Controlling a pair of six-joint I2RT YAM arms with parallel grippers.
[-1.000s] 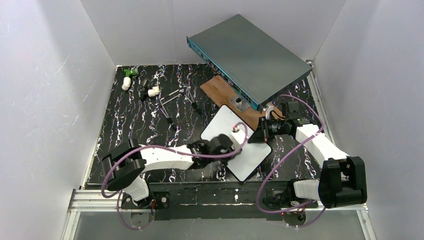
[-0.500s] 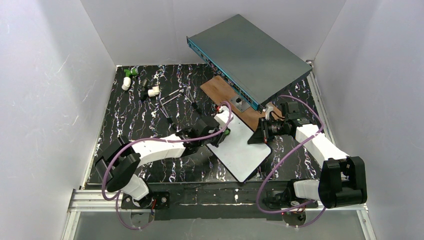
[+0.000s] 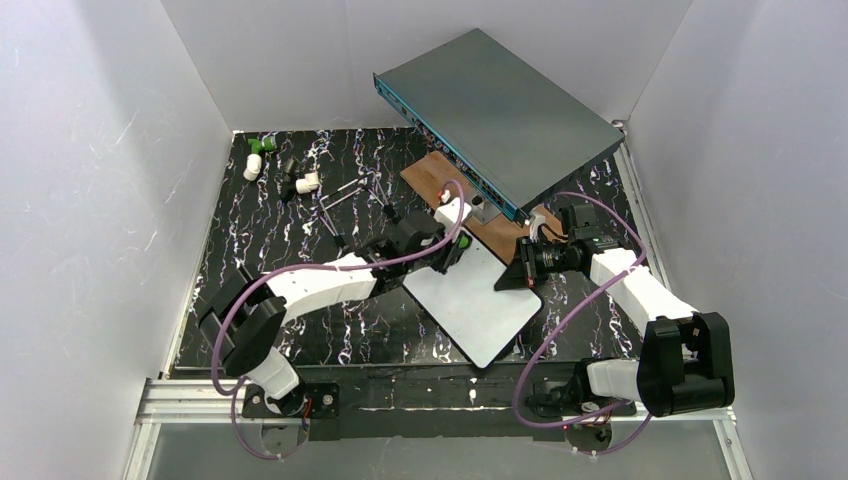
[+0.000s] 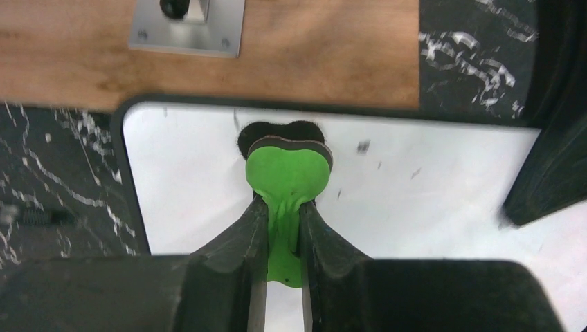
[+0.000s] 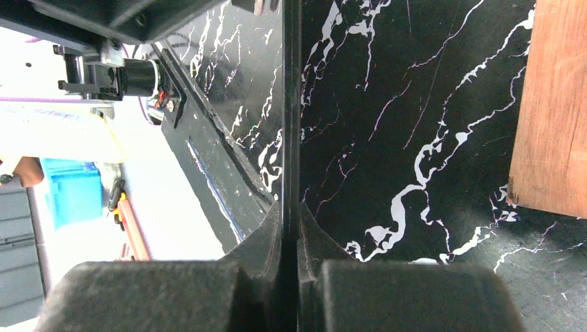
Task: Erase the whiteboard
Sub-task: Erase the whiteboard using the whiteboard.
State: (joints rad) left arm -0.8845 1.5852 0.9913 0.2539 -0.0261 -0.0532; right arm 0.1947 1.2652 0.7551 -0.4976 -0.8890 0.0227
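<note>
Sweeping across the whiteboard (image 3: 478, 305) since the earlier views, the left arm (image 3: 330, 280) is now reaching from the board's middle to its far corner. The right arm (image 3: 640, 285) is keeping its place at the board's right edge.

Everything but the whiteboard is sitting on the black marbled worktop (image 3: 260, 250). At the back, the grey-teal metal box (image 3: 500, 110) is standing tilted, its lower edge over the brown wooden plank (image 3: 428, 180). It is the only box-like thing here and it is sitting closed, so whether anything is lying inside cannot be told. No open container is showing.

The whiteboard is held up tilted and askew above the middle of the worktop, its far edge running right along the plank. The right pincer (image 3: 520, 268) is pressing its fingers together on the board's thin right edge, pinning it. The left pincer (image 4: 284, 207) is pinching the stem of a green eraser (image 4: 287, 166), whose dark felt is pressing on the board just inside the far edge.

No red writing is showing on the uncovered surface. It is looking blank apart from a few tiny dark specks (image 4: 363, 146) just beside the eraser. By that, the erasing is looking nearly finished. What is probably remaining is a pass over those specks and over the strip hiding under the arm.

Some small white and green pieces (image 3: 258, 158) are sitting in the far-left corner, well apart from the board.
</note>
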